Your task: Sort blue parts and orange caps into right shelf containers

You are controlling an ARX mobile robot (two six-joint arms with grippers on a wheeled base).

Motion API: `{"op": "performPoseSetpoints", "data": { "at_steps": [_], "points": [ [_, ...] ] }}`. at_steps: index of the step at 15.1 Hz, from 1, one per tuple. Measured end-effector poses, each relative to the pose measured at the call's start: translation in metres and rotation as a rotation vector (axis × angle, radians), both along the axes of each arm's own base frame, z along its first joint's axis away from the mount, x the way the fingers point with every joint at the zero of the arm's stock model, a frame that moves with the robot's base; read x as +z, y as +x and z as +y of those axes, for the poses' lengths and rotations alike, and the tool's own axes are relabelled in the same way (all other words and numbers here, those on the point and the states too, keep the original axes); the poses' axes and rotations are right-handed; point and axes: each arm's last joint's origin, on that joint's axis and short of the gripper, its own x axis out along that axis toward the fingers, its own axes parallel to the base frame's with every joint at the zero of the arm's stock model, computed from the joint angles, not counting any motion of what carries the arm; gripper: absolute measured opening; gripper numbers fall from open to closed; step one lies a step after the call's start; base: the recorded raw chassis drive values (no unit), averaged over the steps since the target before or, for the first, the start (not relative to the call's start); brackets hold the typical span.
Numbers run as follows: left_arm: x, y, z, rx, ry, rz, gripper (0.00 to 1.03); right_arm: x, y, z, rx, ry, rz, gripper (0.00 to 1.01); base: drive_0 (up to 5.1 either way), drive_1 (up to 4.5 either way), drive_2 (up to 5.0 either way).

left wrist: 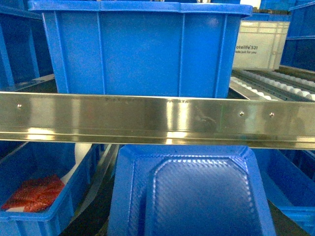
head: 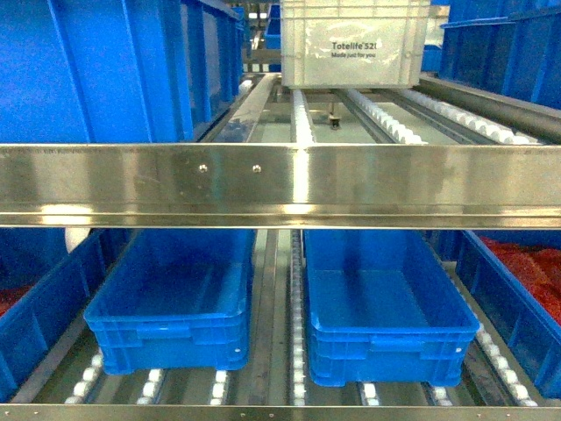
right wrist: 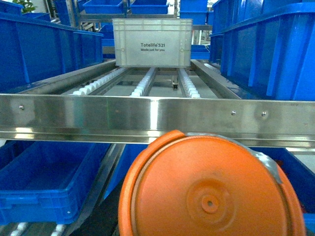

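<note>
The orange cap (right wrist: pixel 209 189) fills the right wrist view at 6 o'clock, apparently carried; it looks light, rigid and smooth, best held by the rim. Both end effectors are partly open, each apparently holding something.

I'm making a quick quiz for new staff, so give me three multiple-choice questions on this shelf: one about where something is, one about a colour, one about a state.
1. Where does the white crate sit? A on the upper rollers; B on the lower level; C on the floor.
2. What colour is the round lid near the right wrist camera? A green; B orange; C white.
3. The two middle blue crates below are: A lidded; B full of red parts; C empty.
Answers: A, it stands on rollers above the steel rail; B, orange fills that view; C, their bare floors show.
</note>
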Motion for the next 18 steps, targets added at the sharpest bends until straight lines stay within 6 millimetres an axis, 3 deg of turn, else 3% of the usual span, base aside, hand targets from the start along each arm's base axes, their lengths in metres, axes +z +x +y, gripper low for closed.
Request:
{"op": "performPoseSetpoints", "data": {
  "at_steps": [18],
  "points": [
    [-0.0001,0.0,0.0,0.0,0.0,0.001,0.41,0.0,0.0,-0.0001,-0.003,0.0,0.0,0.44,0.0,0.0,0.0]
  ]
}}
